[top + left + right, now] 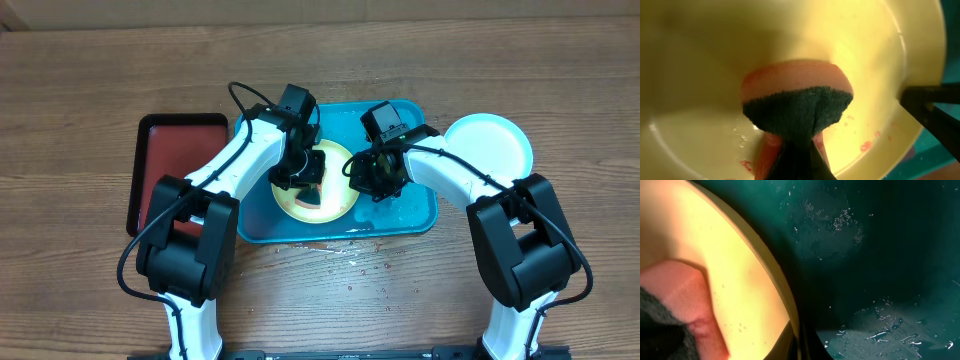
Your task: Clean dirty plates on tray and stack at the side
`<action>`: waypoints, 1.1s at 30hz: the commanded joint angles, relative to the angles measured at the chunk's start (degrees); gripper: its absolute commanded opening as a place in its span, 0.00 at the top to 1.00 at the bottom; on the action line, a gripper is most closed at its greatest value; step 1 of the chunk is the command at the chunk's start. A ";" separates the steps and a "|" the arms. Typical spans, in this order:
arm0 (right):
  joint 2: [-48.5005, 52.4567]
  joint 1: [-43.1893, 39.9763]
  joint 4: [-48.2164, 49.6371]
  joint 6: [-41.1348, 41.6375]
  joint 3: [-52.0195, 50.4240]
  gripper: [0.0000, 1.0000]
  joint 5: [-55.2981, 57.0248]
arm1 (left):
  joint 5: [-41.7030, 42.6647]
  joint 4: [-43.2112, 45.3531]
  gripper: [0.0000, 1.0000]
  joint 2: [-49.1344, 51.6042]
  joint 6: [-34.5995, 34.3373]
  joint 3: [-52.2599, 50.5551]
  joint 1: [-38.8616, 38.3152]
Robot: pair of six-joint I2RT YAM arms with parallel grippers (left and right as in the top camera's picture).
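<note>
Wooden table (80, 300) under everything, with water drops (360, 262) on its near side. At mid-table, the blue tray (420, 215), long axis running left to right, wet inside. Just left of it, a smaller dark red tray (170, 160). Just right of the blue tray, off it and on the table, a teal-rimmed plate (490, 145), white and clean-looking; probably the start of the stack. No third plate to be seen.

In the blue tray's left half, lying flat, the yellow-green plate (338, 200). Over its middle, the left gripper (305, 180), clamped on a sponge (797, 100) of pink foam with a dark green scouring face, pressed down onto the plate. At the plate's right edge, the right gripper (368, 178), fingers either side of the rim and seemingly pinched on it, steadying the plate.

Smallest of all, red smears (866, 146) between the sponge and that held rim, so to the sponge's right. Judged mid-scrub. Next, probably, a wipe rightward toward the pinned edge. For stacking afterward, right arm the nearer, with the teal-rimmed plate lying on that side.
</note>
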 commanded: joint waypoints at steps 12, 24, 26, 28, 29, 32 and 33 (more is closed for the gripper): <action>0.94 -0.48 0.50 0.85 -0.74 0.96 1.01 | -24.96 0.04 0.96 0.52 -8.00 -0.37 -0.48; 0.94 -0.48 0.33 0.85 -0.74 0.96 1.01 | -30.77 1.14 0.96 0.52 -9.22 4.37 -0.76; 0.94 -0.48 0.33 0.85 -0.74 0.96 1.01 | -26.93 2.47 0.96 0.52 -9.18 4.74 -0.76; 0.94 -0.48 0.31 0.83 -0.74 0.96 1.01 | -21.09 3.72 0.96 0.52 -8.92 4.74 -0.76; 0.94 -0.48 0.31 0.83 -0.74 0.96 1.01 | -18.67 4.13 0.96 0.52 -8.94 4.68 -0.76; 0.94 -0.44 0.04 0.72 -0.74 0.96 0.98 | -12.02 4.57 0.96 0.52 -8.94 4.55 -0.81; 0.94 -0.44 -0.09 0.26 -0.74 0.96 0.94 | -10.32 4.39 0.96 0.52 -8.90 4.50 -0.83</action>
